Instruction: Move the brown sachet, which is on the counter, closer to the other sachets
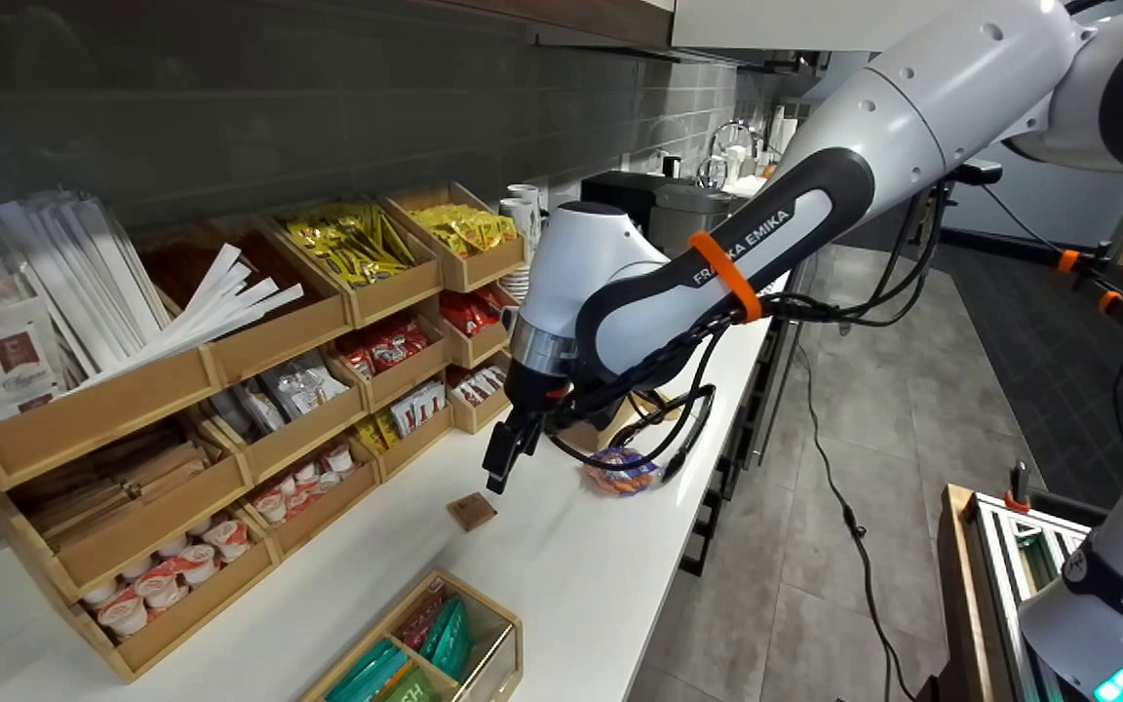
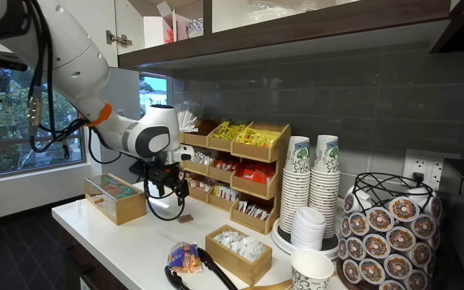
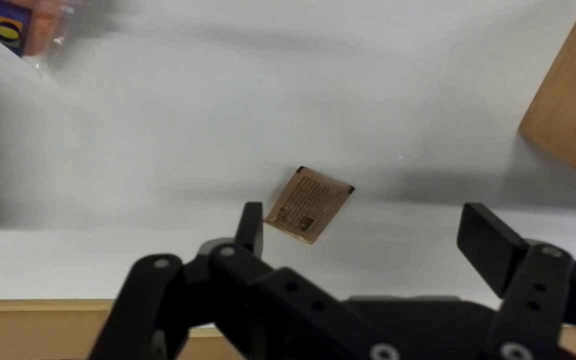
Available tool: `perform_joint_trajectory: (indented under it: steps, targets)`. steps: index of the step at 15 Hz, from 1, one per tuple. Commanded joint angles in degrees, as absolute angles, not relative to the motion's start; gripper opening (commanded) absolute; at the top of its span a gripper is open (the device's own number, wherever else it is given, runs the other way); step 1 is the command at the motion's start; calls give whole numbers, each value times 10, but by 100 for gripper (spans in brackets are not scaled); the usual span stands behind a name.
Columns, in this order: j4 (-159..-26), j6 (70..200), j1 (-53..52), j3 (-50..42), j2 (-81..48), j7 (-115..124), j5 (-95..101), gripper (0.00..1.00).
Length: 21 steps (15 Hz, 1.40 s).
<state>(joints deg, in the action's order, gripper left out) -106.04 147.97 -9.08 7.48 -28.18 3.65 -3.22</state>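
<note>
The brown sachet (image 3: 309, 205) lay flat on the white counter (image 3: 168, 125), with the gripper (image 3: 363, 227) above and near it, its fingers spread wide and holding nothing. In the wrist view the sachet showed close by the fingertip on the left.

In an exterior view, a tiered wooden rack (image 1: 284, 341) stood along the left, a strip of counter between it and the sachet. Its low front boards stood between the sachet and the other sachets (image 1: 417, 405), upright in the bottom row; yellow packets (image 1: 352, 244) lay in the top row, red packets (image 1: 401, 336) in the middle one.

In an exterior view, a clear-topped box (image 2: 132, 207) with green packets (image 2: 127, 192) stood to the left of the sachet. Nearer lay a snack bag (image 2: 185, 257) and black tongs (image 2: 216, 266), with a wooden box (image 2: 228, 259) of white packets (image 2: 240, 243) just to their right. Farther right rose paper cups (image 2: 294, 193), white lids (image 2: 308, 229) and stacked pods (image 2: 377, 245).
</note>
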Motion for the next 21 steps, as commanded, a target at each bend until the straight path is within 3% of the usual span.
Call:
perform_joint_trajectory:
  steps: [1, 17, 19, 21]
  targets:
    - [-1045, 1505, -103, 59, -309, 64, -23, 100]
    - [-896, 1540, -137, 18, -458, 78, 7, 99]
    - [-881, 1539, -140, 16, -470, 81, 6, 92]
    - [-868, 1534, -142, 13, -480, 81, 7, 68]
